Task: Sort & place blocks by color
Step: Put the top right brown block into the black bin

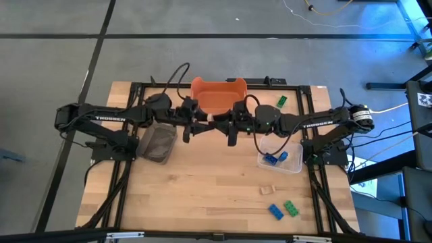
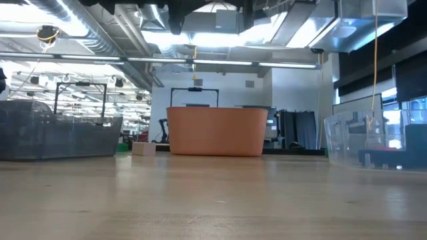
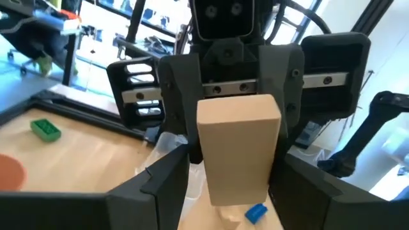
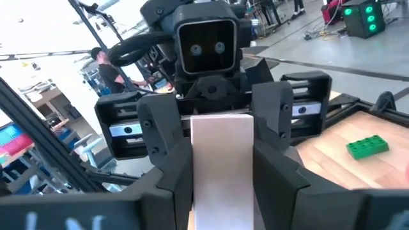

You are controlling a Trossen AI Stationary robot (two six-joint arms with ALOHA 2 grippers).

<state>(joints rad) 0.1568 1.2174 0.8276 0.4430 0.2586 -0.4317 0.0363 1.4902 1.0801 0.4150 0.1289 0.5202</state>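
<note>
Tub [image 1: 217,94] at table's [image 1: 202,196] rear centre; mesh bin [image 1: 159,143] left, clear container [image 1: 283,160] right.

On my bench [image 1: 202,182] sat an orange tub [image 1: 217,94], a dark mesh bin [image 1: 158,142] and a clear container [image 1: 287,162].

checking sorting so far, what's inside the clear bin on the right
The clear bin holds blue blocks. The right arm crosses over its far part, so anything beneath there is hidden.

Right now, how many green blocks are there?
3: two green blocks near the orange tub at the far edge, one at the near edge beside a blue block. Others may be hidden.
</note>
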